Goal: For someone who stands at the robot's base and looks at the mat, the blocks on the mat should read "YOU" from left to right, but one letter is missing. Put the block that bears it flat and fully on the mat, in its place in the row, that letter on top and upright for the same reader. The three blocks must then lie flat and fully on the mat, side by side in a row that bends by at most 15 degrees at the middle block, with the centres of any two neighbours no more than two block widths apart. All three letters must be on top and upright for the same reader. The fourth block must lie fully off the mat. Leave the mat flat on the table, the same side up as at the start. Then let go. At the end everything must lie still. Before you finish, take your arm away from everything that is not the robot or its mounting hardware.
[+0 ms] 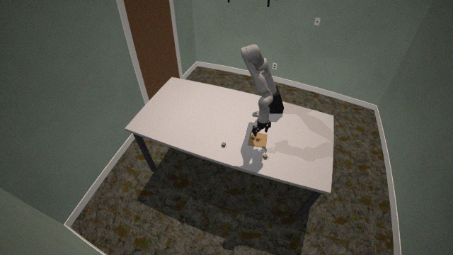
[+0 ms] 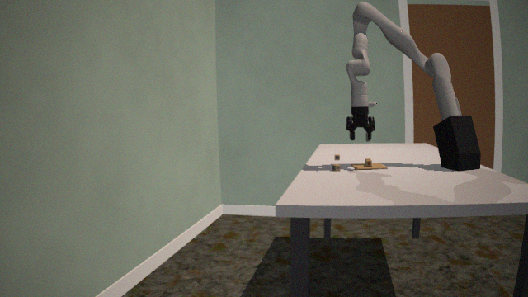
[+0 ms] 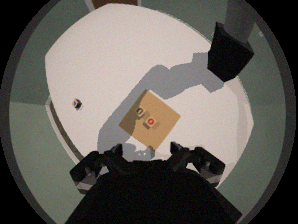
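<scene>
A tan mat (image 1: 262, 143) (image 2: 378, 167) (image 3: 148, 139) lies on the white table (image 1: 198, 110) near the robot's base. Two small blocks lie on it close together. In the wrist view one block (image 3: 141, 112) bears a dark mark and the other block (image 3: 152, 121) (image 1: 258, 139) a red one. The letters are too small to read. A third block (image 1: 265, 155) (image 2: 336, 167) lies off the mat toward the table's front edge. A fourth block (image 1: 224, 144) (image 2: 337, 157) (image 3: 77, 103) lies farther off to the side. My gripper (image 1: 260, 130) (image 2: 360, 138) (image 3: 146, 148) is open and empty, high above the mat's edge.
The robot's black base (image 1: 276, 104) (image 2: 457, 143) stands at the table's back edge behind the mat. The table's front edge (image 1: 226, 164) runs close to both loose blocks. A brown door (image 1: 152, 46) is in the far wall.
</scene>
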